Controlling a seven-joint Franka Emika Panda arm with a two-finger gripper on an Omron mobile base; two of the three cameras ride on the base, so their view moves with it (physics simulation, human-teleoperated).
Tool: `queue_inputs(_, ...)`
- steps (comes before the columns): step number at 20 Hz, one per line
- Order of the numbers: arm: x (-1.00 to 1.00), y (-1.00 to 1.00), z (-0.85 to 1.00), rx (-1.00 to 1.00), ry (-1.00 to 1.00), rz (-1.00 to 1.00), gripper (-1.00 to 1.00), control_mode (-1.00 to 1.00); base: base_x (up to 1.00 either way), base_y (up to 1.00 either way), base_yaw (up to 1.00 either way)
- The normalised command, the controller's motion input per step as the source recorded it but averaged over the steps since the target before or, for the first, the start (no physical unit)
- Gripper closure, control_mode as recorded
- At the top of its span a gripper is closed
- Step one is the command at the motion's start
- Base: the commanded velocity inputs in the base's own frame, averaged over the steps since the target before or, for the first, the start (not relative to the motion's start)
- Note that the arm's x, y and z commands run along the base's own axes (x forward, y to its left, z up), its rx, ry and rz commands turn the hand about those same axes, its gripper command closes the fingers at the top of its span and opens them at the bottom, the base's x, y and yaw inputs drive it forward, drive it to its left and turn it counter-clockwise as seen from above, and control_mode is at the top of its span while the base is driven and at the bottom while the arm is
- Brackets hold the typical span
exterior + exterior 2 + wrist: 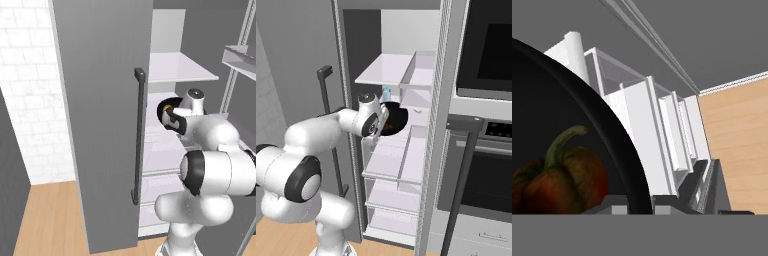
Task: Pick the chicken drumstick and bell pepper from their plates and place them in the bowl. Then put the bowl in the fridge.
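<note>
The arm reaches into the open fridge (406, 30), carrying the black bowl (396, 119) at the level of a middle shelf. In the right base view the bowl hangs just above a white shelf (388, 162), below the upper shelf (387, 70), with the pincer (382, 120) at its left rim. In the left base view the bowl (165, 109) shows as a dark round shape just right of the grey door (100, 120) and its long dark bar handle (138, 135), with the wrist against it.

The hand view looks across the bowl's (572, 110) black inside. Its rim curves down between the 2 finger tips at the bottom, and the pincer (639, 205) is pressed together on that rim, pinching the bowl. The bell pepper (562, 177) lies inside the bowl, dark red with a green stem curling upward. A hint of orange-brown shows in the bowl in both base views; whether that is the drumstick cannot be told.

Past the rim in the hand view, white fridge shelves (662, 130) and the wooden floor (737, 140) appear. A black oven (488, 50) stands right of the fridge in the right base view, and a small blue item (386, 94) sits behind the bowl.
</note>
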Motion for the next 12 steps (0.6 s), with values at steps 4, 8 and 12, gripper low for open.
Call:
queue_inputs(4, 0.49, -0.18, -0.18, 0.05, 0.08, 0.0, 1.0, -1.0, 0.0, 0.0, 0.0)
queue_inputs(8, 0.32, -0.07, -0.17, 0.05, 0.11, 0.03, 1.0, -1.0, 0.0, 0.0, 0.0)
queue_inputs(12, 0.35, -0.06, -0.08, 0.03, 0.1, 0.04, 1.0, -1.0, 0.0, 0.0, 0.0)
